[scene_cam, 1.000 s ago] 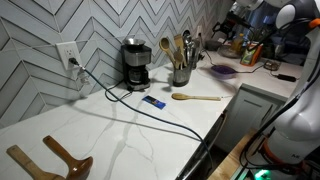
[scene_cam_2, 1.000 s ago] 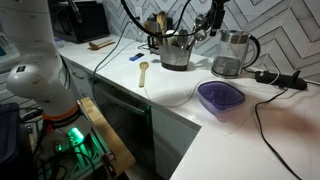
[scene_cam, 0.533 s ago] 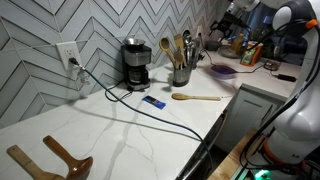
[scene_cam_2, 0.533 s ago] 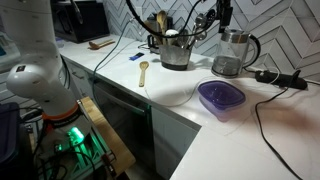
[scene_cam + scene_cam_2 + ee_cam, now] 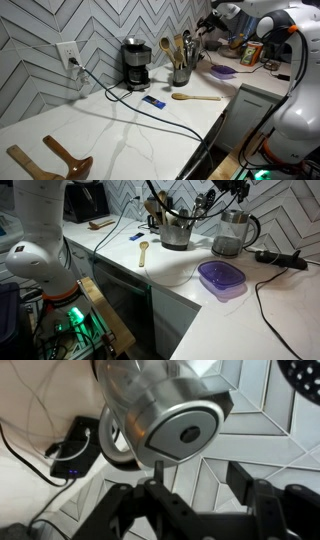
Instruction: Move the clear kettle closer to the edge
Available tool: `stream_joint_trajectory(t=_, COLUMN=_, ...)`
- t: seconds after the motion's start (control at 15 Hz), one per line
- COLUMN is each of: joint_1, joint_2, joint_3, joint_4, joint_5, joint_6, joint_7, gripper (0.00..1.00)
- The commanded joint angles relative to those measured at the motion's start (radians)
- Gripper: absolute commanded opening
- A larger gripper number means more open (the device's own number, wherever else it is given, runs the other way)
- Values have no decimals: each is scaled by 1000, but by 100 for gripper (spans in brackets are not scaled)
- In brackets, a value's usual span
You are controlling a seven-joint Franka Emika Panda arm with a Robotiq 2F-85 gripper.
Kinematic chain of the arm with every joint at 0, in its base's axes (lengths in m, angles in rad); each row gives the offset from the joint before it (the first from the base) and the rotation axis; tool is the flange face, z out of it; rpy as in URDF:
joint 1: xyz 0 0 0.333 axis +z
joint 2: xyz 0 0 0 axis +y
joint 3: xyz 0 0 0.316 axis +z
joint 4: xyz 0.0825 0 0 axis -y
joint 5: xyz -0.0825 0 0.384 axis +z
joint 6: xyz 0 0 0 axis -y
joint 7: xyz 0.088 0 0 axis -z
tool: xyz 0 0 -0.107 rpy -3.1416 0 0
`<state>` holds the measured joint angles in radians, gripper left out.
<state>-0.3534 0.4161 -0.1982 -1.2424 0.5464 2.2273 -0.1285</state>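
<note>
1 risk: the spread end effector [image 5: 205, 510], hovering over the clear kettle [image 5: 233, 233] that stands by the wall, well back from the edge [image 5: 150, 284], could clip its lid and tip it.

Panda arm [image 5: 262, 18], white, is arching high from its lower links [image 5: 40, 240] across the scene. The gripper [image 5: 235, 188] is hanging at the upper frame edge in both exterior views. In the wrist view, its dark fingers [image 5: 150, 512] are standing well apart, jaws parted.
</note>
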Motion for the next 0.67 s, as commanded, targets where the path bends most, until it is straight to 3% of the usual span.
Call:
stream_joint_trajectory(t=0.0, joint_1=-61, joint_2=135, joint_3=81, joint_4=161, joint_5=44, joint_6=110, joint_7=-122, gripper=35)
stream_joint_trajectory(t=0.07, joint_1=-41, joint_2=162, joint_3=61, joint_4=189, joint_5=69, joint_6=138, joint_7=-154, gripper=27)
stream_joint_trajectory(t=0.27, joint_1=-53, joint_2=247, joint_3=91, joint_4=284, joint_5=81, joint_6=180, joint_7=-202, gripper=2)
stream_joint_trajectory(t=0.47, joint_1=-50, joint_2=326, joint_3=94, joint_4=373, joint_5=63, joint_6=178, joint_7=-199, gripper=0)
stream_joint_trajectory(t=0.53, joint_1=-82, joint_2=354, joint_3=148, joint_4=409, joint_5=10, joint_6=179, joint_7=-174, gripper=0)
stream_joint_trajectory(t=0.6, joint_1=-52, joint_2=377, joint_3=101, joint_4=429, joint_5=42, joint_6=174, joint_7=-189, gripper=0)
